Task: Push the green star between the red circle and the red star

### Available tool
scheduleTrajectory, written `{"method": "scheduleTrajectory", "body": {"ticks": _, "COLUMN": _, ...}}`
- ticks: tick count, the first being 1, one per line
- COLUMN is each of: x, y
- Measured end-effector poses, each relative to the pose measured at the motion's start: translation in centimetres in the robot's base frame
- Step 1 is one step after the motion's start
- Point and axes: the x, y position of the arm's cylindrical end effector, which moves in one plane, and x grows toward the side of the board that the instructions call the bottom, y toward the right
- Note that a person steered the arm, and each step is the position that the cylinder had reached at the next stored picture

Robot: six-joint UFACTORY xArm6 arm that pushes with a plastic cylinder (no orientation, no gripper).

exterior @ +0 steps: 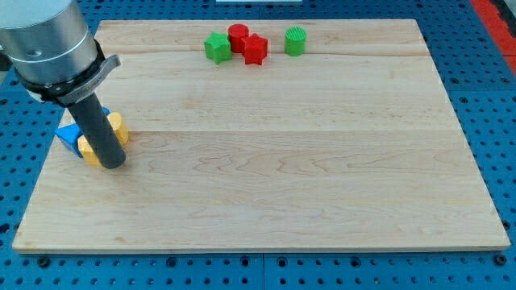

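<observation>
The green star lies near the view's top, touching the left side of the red circle. The red star touches the red circle's lower right. A green circle stands to the right of the red star, apart from it. My tip rests on the board at the view's left, far from these blocks, next to yellow blocks and a blue block.
The wooden board lies on a blue perforated table. The arm's grey body fills the view's top left corner above the rod. The yellow and blue blocks sit close to the board's left edge.
</observation>
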Motion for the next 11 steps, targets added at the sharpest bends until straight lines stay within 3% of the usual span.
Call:
{"method": "scheduleTrajectory", "body": {"ticks": 2, "x": -1.5, "y": -0.8}}
{"method": "scheduleTrajectory", "body": {"ticks": 4, "x": -0.8, "y": 9.0}}
{"method": "scheduleTrajectory", "body": {"ticks": 6, "x": -1.3, "y": 13.0}}
{"method": "scheduleTrajectory", "body": {"ticks": 11, "x": -6.7, "y": 7.5}}
